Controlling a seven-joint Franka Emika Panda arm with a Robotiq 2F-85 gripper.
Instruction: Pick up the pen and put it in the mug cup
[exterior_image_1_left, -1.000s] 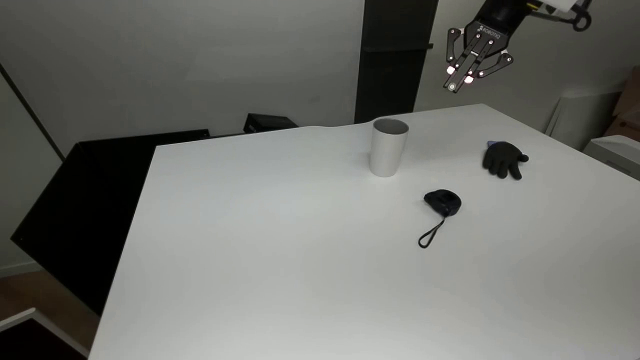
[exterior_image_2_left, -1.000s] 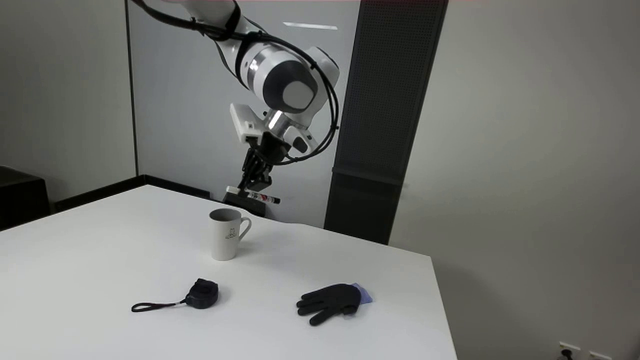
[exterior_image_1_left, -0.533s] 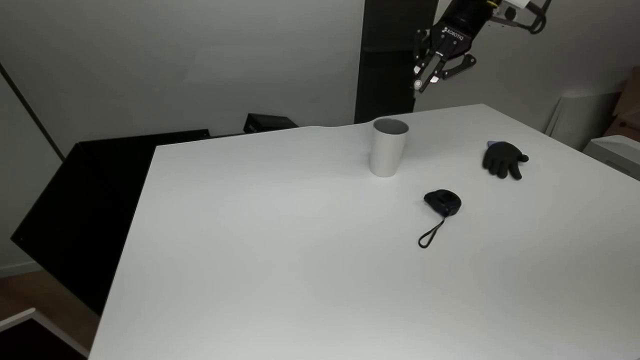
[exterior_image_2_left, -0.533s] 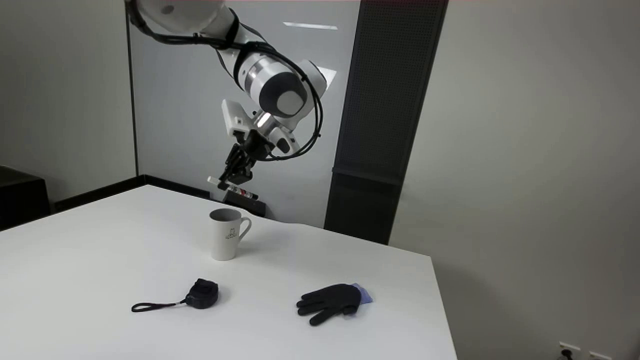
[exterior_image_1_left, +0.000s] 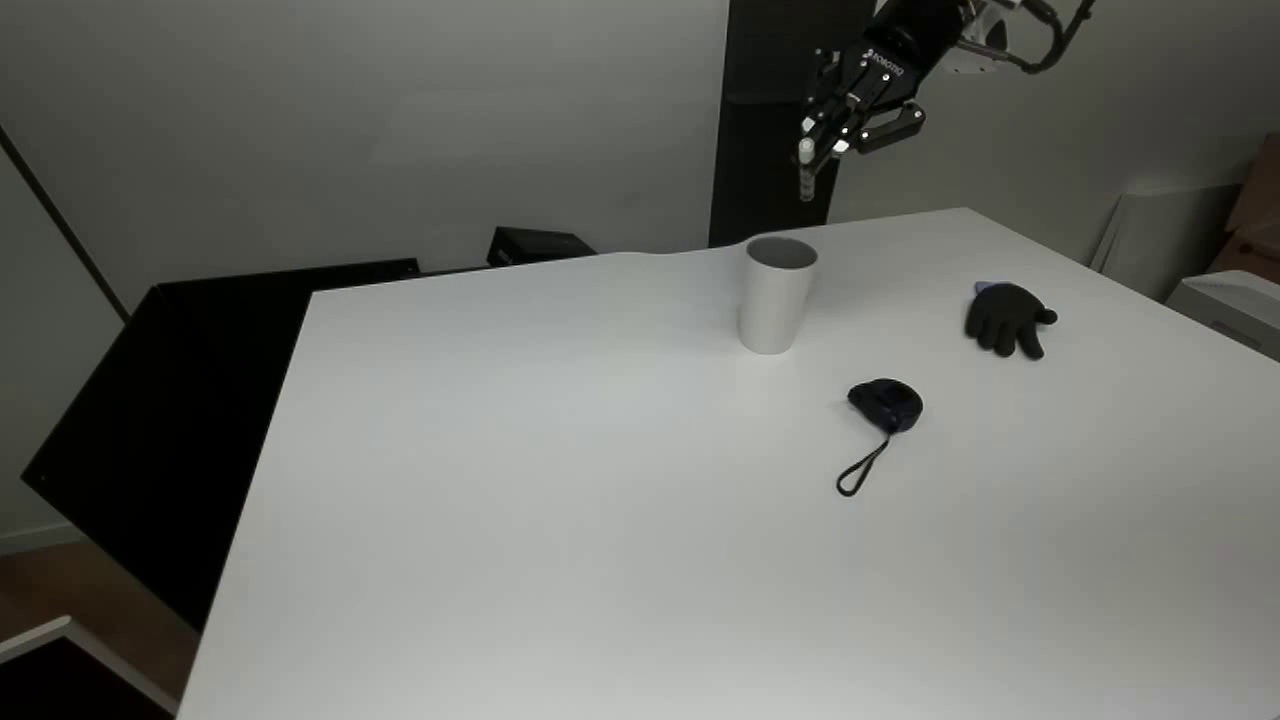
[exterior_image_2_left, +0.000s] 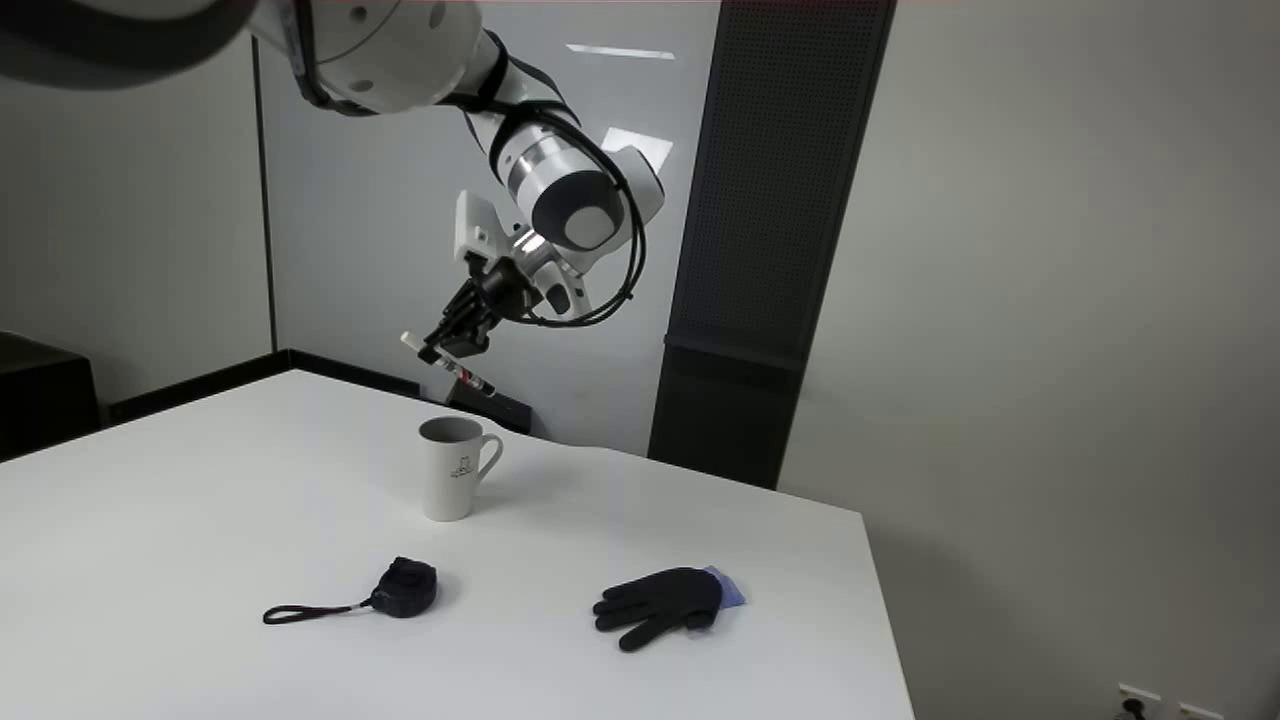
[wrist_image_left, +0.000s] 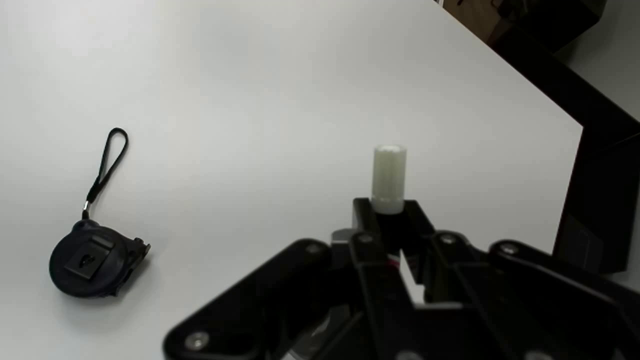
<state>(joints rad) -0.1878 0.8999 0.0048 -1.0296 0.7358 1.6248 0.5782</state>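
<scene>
- So the end effector is sliding left in both exterior views since a second ago, and the pen is tilting steeper.
- It's pinching that pen partway along, both ends sticking out.
- Pen's hanging midair, higher than the mug and apart from it.
- Mug's standing upright on the surface, tape measure and glove lying there too.
</scene>
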